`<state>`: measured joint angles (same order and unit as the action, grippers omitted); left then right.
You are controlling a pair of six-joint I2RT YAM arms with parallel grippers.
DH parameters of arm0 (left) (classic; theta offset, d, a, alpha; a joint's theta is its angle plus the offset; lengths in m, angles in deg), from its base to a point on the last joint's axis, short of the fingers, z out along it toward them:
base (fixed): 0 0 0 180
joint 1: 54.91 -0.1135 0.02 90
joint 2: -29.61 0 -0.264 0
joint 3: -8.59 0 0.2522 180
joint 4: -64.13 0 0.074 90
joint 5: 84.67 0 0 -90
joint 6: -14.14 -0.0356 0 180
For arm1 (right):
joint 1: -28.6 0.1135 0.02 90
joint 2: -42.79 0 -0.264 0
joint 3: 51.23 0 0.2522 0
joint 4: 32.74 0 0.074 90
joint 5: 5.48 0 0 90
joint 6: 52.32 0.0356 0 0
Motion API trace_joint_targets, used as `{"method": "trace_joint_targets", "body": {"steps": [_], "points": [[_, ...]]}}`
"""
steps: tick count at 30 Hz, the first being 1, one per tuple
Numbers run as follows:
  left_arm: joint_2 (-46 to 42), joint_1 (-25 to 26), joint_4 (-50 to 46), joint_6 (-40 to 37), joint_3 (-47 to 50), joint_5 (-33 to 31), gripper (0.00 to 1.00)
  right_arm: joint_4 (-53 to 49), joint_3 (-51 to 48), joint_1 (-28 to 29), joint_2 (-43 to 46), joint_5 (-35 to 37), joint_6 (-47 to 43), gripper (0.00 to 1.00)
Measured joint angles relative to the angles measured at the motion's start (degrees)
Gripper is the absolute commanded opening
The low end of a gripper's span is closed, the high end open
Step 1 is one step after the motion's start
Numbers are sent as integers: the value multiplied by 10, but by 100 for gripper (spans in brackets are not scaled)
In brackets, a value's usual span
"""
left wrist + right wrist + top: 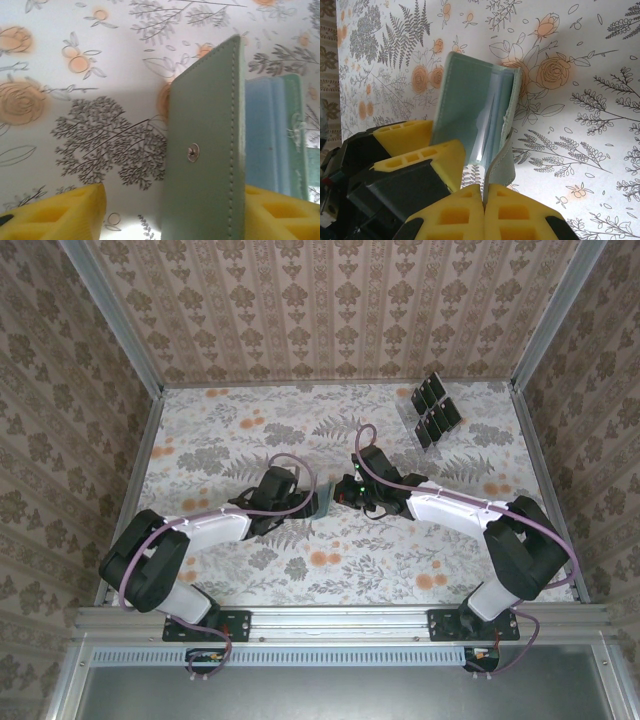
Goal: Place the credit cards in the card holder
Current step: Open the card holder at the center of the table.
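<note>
The grey-green card holder [323,502] stands on edge mid-table between both grippers. My right gripper [484,192] is shut on the holder's thin outer flap [502,167], which spreads the card holder [465,100] so its clear inner pockets show. My left gripper [175,200] is open around the other cover [205,150], the one with a metal snap. That cover lies against the right finger [280,215], and a gap separates it from the left finger [60,215]. Several black credit cards [434,408] stand at the back right, far from both grippers.
The cards sit in a clear tiered rack [415,422] near the back right corner. Patterned walls enclose the floral table [220,440] on three sides. The left gripper's yellow fingers [415,145] crowd close beside the right gripper.
</note>
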<state>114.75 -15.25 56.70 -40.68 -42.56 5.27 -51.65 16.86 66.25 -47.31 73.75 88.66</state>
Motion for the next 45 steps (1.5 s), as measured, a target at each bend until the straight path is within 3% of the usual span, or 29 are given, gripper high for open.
{"method": "trace_joint_targets", "body": {"steps": [6, 9, 22, 27, 32, 43, 45], "points": [[0, -4, -6, 5, 3, -14, 13, 2, -18, -1, 0, 0, 0, 0], [-10, -5, -5, 8, 16, -13, 1, 3, -31, -2, -2, 0, -2, 0], [-115, -2, 17, 87, 141, -24, 0, 9, -68, -2, -40, 2, -12, 0], [-115, 1, 26, 97, 147, -26, 0, 8, -70, -2, -41, 12, -17, 23], [-115, 8, 31, 104, 149, -29, 1, -10, -70, 5, -27, 34, -18, 34], [-129, 55, 27, 159, 152, -49, 2, -57, 4, 72, 3, 63, -28, 33], [-134, 65, 21, 169, 153, -61, 8, -51, 14, 76, -15, 61, -28, 32]]}}
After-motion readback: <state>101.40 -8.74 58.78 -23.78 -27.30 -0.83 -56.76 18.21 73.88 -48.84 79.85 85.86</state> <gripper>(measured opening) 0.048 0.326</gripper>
